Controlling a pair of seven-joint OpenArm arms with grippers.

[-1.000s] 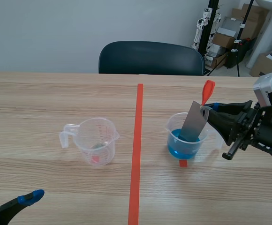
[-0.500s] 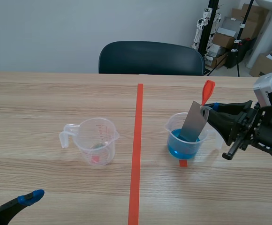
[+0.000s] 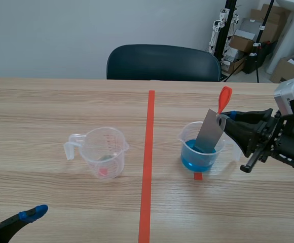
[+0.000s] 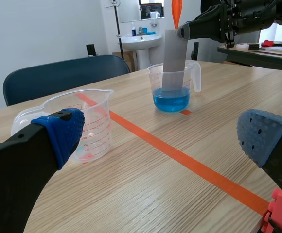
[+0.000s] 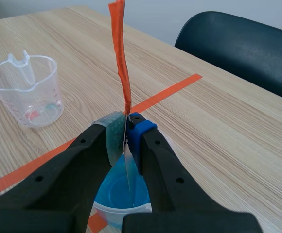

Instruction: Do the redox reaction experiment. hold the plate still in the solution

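Right gripper [image 3: 222, 120] clamps the plate [image 3: 209, 132], lower end in the blue solution [image 3: 195, 161]; hold your wrist rigid, plate off the beaker [image 3: 183, 137] wall; left gripper [image 4: 163, 138] gapes empty

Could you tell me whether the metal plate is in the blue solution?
In: the plate, pinched by the right gripper, leans with its lower end under the blue solution in the beaker.

Table [image 3: 45, 111]: empty cup [image 3: 105, 154] left of the centre tape line [image 3: 147, 152], beaker [image 3: 197, 162] right of it with plate [image 3: 210, 132] standing tilted inside, chair [image 3: 162, 61] behind.
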